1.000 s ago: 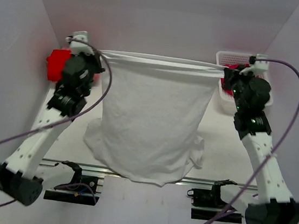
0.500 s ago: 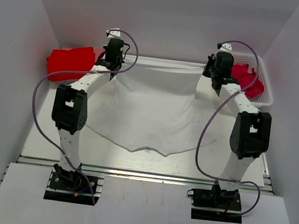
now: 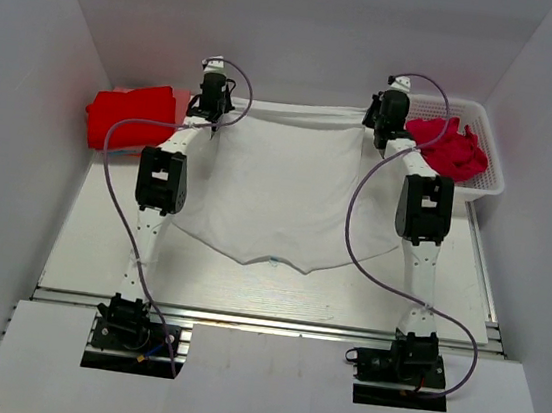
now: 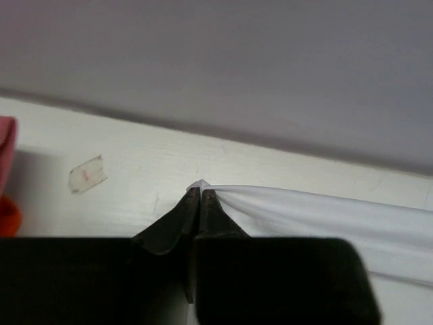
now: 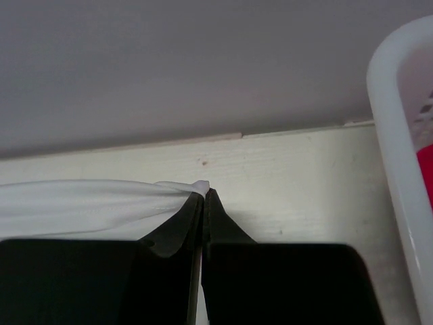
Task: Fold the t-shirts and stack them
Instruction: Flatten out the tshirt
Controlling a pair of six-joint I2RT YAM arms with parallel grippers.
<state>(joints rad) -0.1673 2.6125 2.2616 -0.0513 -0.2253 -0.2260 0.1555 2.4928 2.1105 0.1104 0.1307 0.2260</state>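
The white t-shirt (image 3: 278,192) lies spread flat on the table, its far edge pulled taut between both grippers near the back wall. Both arms reach far forward. My left gripper (image 3: 215,113) is shut on the shirt's far left corner; the left wrist view shows a tip of white cloth (image 4: 325,210) pinched in that gripper (image 4: 201,193). My right gripper (image 3: 378,128) is shut on the far right corner, with white cloth (image 5: 81,200) bunched at this gripper (image 5: 204,193). A folded red t-shirt (image 3: 131,113) rests at the back left. Another red t-shirt (image 3: 449,152) lies crumpled in the basket.
The white lattice basket (image 3: 490,183) stands at the back right, its rim (image 5: 392,135) just right of my right gripper. A scrap of tape (image 4: 88,174) sticks to the table left of my left gripper. The back wall is close ahead of both grippers.
A second ago the white t-shirt hung lifted between the raised grippers. Both arms have stretched toward the back wall and lowered, and the shirt now lies flat.
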